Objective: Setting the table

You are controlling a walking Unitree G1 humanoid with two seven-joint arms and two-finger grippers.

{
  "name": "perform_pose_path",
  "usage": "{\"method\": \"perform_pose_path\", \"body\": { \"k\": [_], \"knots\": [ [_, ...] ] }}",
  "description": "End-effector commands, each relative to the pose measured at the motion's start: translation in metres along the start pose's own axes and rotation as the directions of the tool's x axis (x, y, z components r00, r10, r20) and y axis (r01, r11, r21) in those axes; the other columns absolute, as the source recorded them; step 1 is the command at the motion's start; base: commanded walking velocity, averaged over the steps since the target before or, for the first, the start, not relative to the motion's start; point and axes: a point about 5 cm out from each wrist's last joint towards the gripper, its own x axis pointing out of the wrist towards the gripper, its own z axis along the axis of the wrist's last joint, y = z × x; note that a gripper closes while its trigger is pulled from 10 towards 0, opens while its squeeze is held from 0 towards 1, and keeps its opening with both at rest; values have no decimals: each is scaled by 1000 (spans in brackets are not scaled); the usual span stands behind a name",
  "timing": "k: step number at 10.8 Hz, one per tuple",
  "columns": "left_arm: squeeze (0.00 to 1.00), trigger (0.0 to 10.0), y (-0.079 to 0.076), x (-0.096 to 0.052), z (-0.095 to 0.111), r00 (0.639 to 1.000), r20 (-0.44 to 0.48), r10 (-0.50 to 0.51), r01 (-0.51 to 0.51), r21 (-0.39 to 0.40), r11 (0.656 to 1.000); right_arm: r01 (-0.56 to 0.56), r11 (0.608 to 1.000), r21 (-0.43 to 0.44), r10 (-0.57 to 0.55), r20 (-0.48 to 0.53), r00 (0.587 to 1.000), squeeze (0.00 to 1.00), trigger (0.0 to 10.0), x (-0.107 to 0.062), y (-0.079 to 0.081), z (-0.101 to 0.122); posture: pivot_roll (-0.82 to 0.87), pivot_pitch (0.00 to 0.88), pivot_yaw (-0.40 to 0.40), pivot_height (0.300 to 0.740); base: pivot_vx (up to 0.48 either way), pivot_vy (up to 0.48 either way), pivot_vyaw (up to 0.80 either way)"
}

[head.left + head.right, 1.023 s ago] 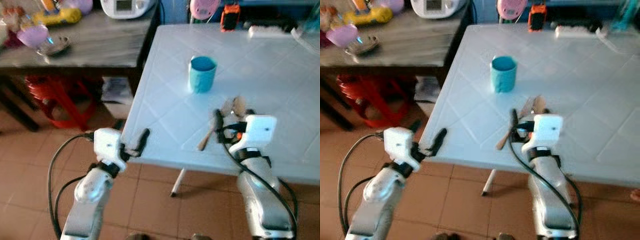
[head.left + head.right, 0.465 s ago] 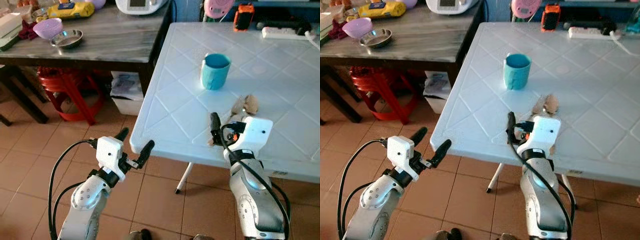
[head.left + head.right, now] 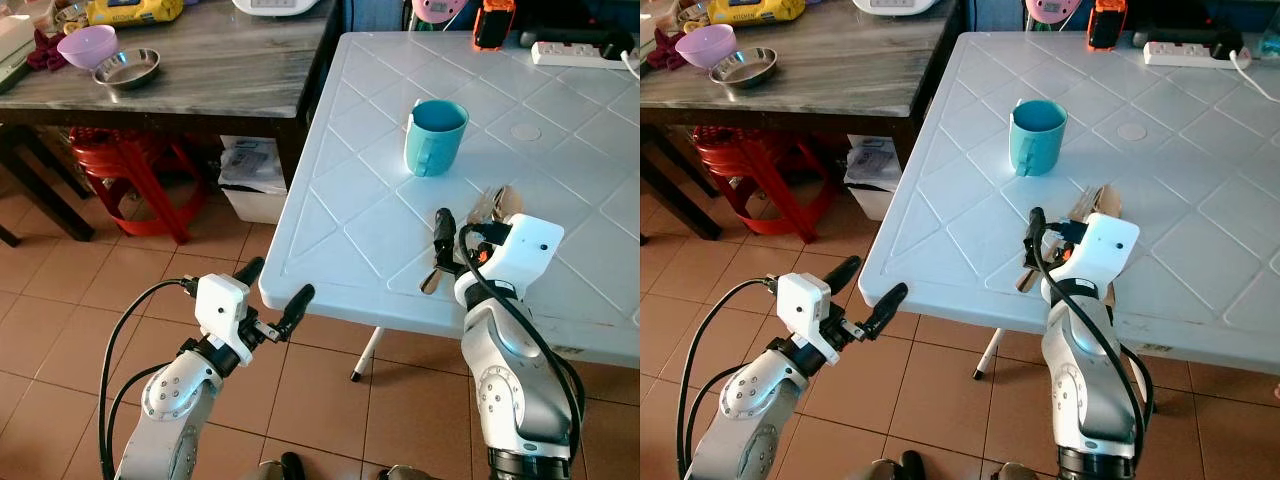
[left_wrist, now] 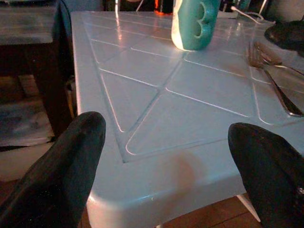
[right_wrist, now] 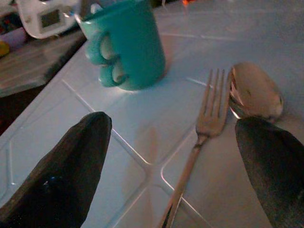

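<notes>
On the white table (image 3: 560, 150), right of centre in the head views, a fork (image 5: 202, 137) and a spoon (image 5: 254, 92) lie side by side just below a teal mug (image 3: 433, 137). The right gripper (image 5: 173, 156) hovers low over the fork's handle, its fingers spread wide and holding nothing. At lower left, the left gripper (image 3: 275, 292) sits just off the table's near corner, fingers also apart and empty.

Between the right gripper's fingers (image 5: 71, 175), the fork's (image 5: 202, 137) handle ran off the picture's edge, and the spoon's (image 5: 254, 92) handle lay hidden behind one finger.
</notes>
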Motion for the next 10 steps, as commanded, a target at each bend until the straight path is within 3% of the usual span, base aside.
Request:
{"method": "perform_pose_path", "body": {
  "k": [1,3,6,9,10],
  "knots": [
    [0,10000,0,-4,0,1000,-2,-22,22,-4,1000,3,1000,30,-3,-13,1000,0,10000,0,4,1,-107,218,97,740,0,0,0],
    [0,10000,-6,-3,2,994,30,-103,104,-33,994,50,997,57,-47,-52,998,0,10000,5,1,-3,-106,219,96,740,0,0,0],
    [0,10000,-5,-3,3,993,34,-116,117,-28,993,93,989,115,-83,-95,992,0,10000,13,1,-4,-106,218,102,740,0,0,0],
    [0,10000,-7,-2,6,991,39,-128,129,-22,991,125,987,104,-108,-162,981,0,10000,16,4,-14,-102,218,99,740,0,0,0],
    [0,10000,-8,-2,8,991,41,-130,131,-25,991,130,988,84,-110,-209,972,0,0,21,10,-20,-103,218,97,740,0,0,0]
  ]
}}
